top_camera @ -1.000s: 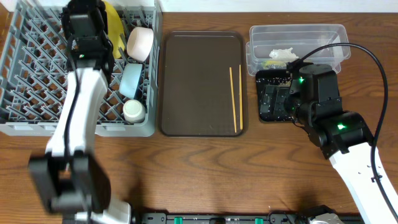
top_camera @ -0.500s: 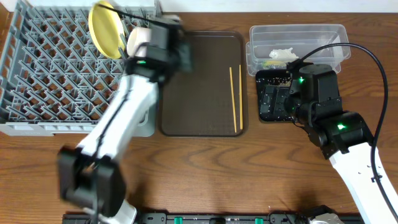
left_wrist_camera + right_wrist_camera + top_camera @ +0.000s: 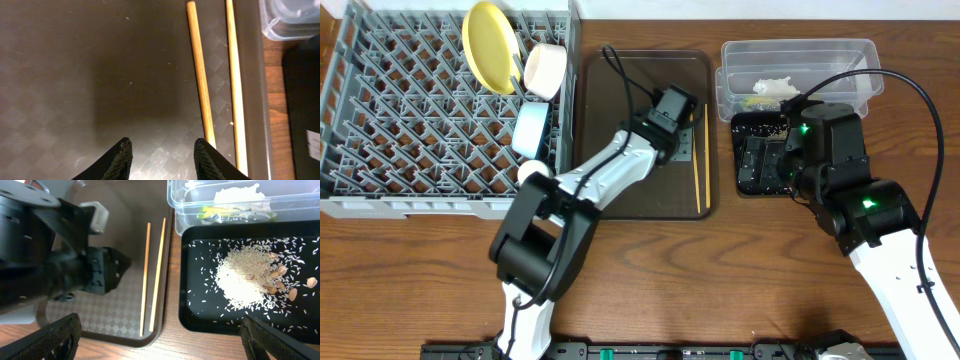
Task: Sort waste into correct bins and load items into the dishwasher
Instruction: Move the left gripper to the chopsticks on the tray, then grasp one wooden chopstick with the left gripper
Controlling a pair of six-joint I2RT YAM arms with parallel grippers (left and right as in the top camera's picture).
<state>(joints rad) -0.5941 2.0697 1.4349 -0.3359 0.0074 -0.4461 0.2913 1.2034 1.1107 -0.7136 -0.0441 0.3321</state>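
Surface: brown wooden table [image 3: 650,270], seen from overhead, 12 o'clock being the far edge.

1. Chopsticks [image 3: 695,160], pair, thin wood. They lie side by side and nearly parallel along the 3 o'clock edge of the dark brown serving tray [image 3: 665,190], at the table's centre, pointing 12 to 6.
2. Left gripper [image 3: 162,152]. It hangs over the serving tray, just at 9 o'clock of the chopsticks. Its black fingers are partly spread, with nothing between them and only bare tray below.
3. Black tray [image 3: 200,320], shallow, at 3 o'clock of the serving tray. It holds a heap of white rice grains [image 3: 240,280] with scattered strays, and tan crumbs [image 3: 280,277] at the heap's 3 o'clock side.
4. Right gripper [image 3: 162,337]. It is poised above the black tray, fingers spread wide and empty.
5. Clear tub [image 3: 830,50], at 12 o'clock of the black tray and touching it. It contains crumpled white paper [image 3: 237,195] and a greenish-orange scrap [image 3: 220,214].
6. Grey dish rack [image 3: 410,120], at 9 o'clock of the serving tray. Its load sits along the 3 o'clock side:
   - yellow plate [image 3: 488,45], on edge
   - small white bowl [image 3: 545,70], tipped sideways
   - light blue bowl [image 3: 530,130]
   - white cup [image 3: 527,172], partly hidden by the left arm
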